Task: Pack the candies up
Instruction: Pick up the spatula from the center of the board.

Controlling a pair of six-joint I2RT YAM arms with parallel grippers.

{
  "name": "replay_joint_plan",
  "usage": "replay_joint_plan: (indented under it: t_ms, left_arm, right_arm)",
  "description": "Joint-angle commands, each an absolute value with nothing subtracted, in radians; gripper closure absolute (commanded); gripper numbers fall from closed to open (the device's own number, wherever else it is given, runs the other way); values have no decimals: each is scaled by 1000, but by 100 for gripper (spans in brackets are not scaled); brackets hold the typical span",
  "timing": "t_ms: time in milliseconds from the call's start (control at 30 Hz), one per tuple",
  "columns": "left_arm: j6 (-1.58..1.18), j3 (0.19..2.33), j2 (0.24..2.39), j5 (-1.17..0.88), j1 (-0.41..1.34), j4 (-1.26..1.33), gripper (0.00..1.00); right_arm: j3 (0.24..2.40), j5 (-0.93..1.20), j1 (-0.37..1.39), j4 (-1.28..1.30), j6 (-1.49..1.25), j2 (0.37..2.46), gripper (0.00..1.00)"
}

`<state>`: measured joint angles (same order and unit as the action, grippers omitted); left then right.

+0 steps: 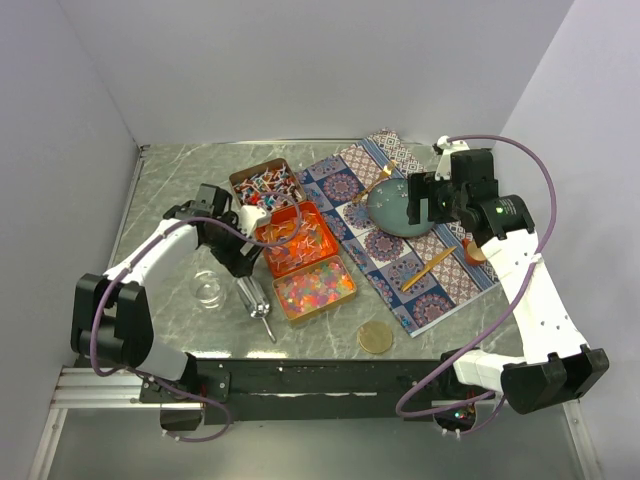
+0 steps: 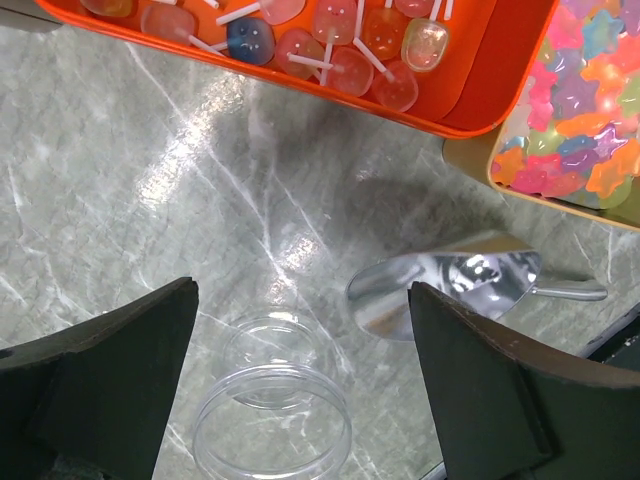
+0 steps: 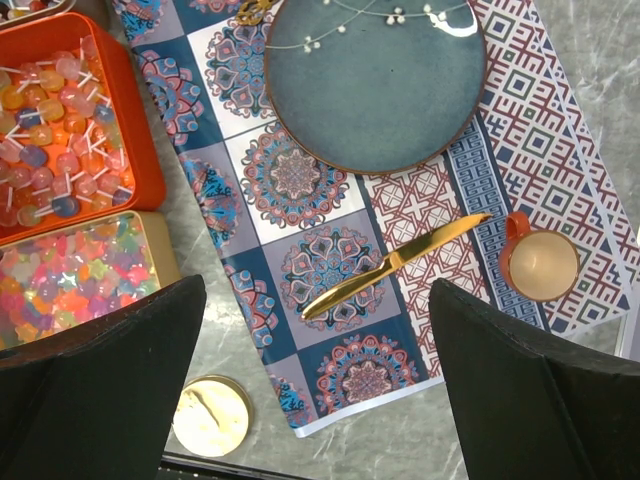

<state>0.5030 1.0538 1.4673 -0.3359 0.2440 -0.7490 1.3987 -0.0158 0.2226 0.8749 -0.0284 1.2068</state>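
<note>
Three tins [image 3: 165,250] of candies [image 3: 70,275], one scoop [image 2: 450,285], left tool [image 2: 300,290], right tool [image 3: 315,290] gaping (empty)

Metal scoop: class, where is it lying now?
In the top view the scoop lies left of centre, between the clear jar and the gold tin of jellies.

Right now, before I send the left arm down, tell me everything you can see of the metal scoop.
The metal scoop is shiny and silver-coloured, with a rounded open bowl and a thin straight handle. It looks empty. It lies on the marbled table, between the clear jar and the gold tin, handle pointing toward the near edge. Nothing grips it; it appears to touch only the table.
</note>
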Motion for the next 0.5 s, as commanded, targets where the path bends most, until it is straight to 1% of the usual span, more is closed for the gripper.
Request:
replay_joint_plan:
  t_ms: [0,167,233,267,333,367,400,467]
  left_arm:
    - [503,1068,1434,-367,233,-761,7]
    - [523,1153,1436,-426,196,-814,6]
    - [494,1225,1417,-466,160,-795,7]
    - [426,1239,1402,-469,144,-758,7]
    - [339,1201,1304,-453,101,-623,5]
    - [280,1171,1264,-434,94,-495,4]
    - [261,1101,1197,-414,94,-442,4]
    - [253,1048,1160,-380,95,-410,2]
  right_arm:
    - [1396,-23,224,827,23,1184,0]
    - [1378,-3,224,834,162,1175,0]
    - [1379,21,225,833,164,1177,0]
    - [1379,31,224,836,166,1180,0]
    - [1381,55,222,838,166,1181,0]
    - [1382,72,222,839,166,1186,0]
    - [1387,78,222,841,166,1190,0]
    - [1388,89,222,842,166,1195,0]
